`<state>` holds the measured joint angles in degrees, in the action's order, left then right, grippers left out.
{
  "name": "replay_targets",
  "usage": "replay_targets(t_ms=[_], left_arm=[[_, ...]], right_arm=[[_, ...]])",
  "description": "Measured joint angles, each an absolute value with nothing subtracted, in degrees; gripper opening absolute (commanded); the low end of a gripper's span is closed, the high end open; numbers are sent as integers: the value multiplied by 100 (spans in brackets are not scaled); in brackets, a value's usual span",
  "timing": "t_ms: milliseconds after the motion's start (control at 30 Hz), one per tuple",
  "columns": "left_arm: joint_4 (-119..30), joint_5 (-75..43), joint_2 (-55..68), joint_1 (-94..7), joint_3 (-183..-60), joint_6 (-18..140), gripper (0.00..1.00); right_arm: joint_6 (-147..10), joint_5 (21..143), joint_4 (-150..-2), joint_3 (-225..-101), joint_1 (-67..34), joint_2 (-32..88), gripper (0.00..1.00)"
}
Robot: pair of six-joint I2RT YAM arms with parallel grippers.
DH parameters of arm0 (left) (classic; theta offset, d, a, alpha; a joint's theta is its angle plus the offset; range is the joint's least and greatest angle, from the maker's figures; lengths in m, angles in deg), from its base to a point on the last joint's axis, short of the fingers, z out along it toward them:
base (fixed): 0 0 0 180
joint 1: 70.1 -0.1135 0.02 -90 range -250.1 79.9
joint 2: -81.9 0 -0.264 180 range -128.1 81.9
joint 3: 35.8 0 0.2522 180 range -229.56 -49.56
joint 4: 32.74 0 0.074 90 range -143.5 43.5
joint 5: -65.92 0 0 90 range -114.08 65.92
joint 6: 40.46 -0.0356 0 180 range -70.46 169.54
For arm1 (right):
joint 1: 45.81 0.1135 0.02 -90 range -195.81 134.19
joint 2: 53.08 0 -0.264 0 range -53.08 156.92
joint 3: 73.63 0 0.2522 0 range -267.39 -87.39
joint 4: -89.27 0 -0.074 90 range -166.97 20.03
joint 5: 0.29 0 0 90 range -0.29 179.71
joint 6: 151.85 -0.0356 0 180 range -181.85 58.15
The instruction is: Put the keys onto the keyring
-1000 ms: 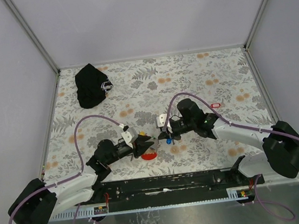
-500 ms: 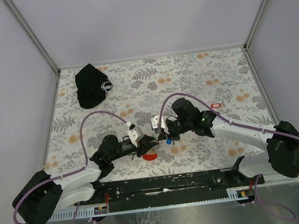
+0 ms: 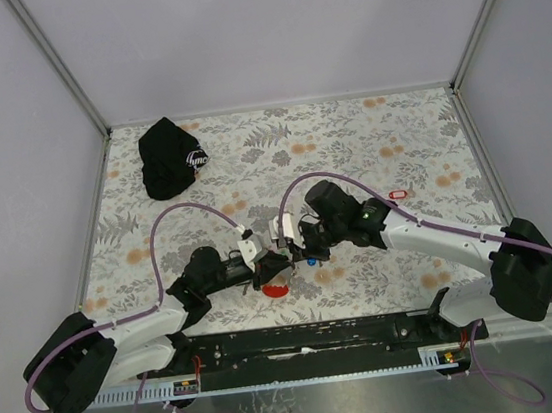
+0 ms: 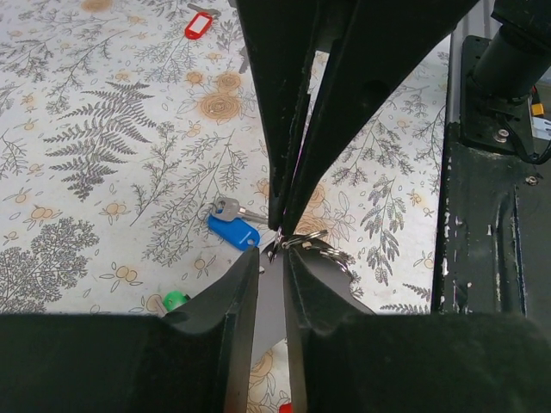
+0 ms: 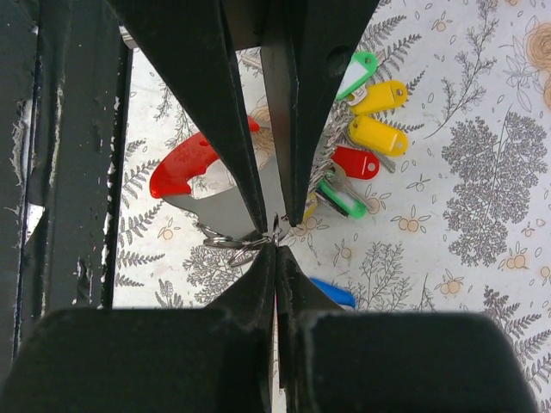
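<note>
The keyring point(image 5: 225, 242) is thin steel loops, separate from a red rounded piece point(image 5: 182, 170) and a grey bar point(image 5: 215, 209) on the table below. My left gripper point(image 4: 269, 254) is nearly shut above that bar, which shows through the gap between its fingers. My right gripper point(image 5: 275, 247) is shut, tip to tip with the left one, and touches a loop of the keyring point(image 4: 303, 238); whether it pinches the wire I cannot tell. Several keys with green point(image 5: 362, 72), yellow point(image 5: 380, 134) and red point(image 5: 356, 162) tags lie bunched beside the bar. A blue-tagged key point(image 4: 232, 231) lies loose just beside both gripper tips.
A black cap with a white logo point(image 3: 169, 157) lies at the back left of the flowered table. A lone red tag point(image 3: 397, 193) lies behind the right arm. A green tag point(image 4: 175, 300) sits by the left finger. The black base rail point(image 4: 486, 258) runs along the near edge.
Both grippers have moved only slightly, and the tips still meet over the keyring. The left jaws have narrowed well above the grey bar.
</note>
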<state>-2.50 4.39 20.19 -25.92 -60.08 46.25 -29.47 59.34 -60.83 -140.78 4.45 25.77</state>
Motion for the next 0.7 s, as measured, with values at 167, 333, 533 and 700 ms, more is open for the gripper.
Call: replay_targets(t_ms=[167,333,533,700], left_arm=[[-254,518,1982,-2590,-6011,4604,9],[-252,599,1982,-2590,-6011,4606,7],[-239,695,1977,-2592,-6008,4612,4],[-208,784,1894,-2620,-6008,4625,0]], right_arm=[[-2978,6030,-5862,-14198,512,2614,0],[-3044,6072,-5685,-14351,571,2736,0],[-3146,6155,-5519,-14515,639,2861,0],[-3234,6163,-5429,-14593,641,2917,0]])
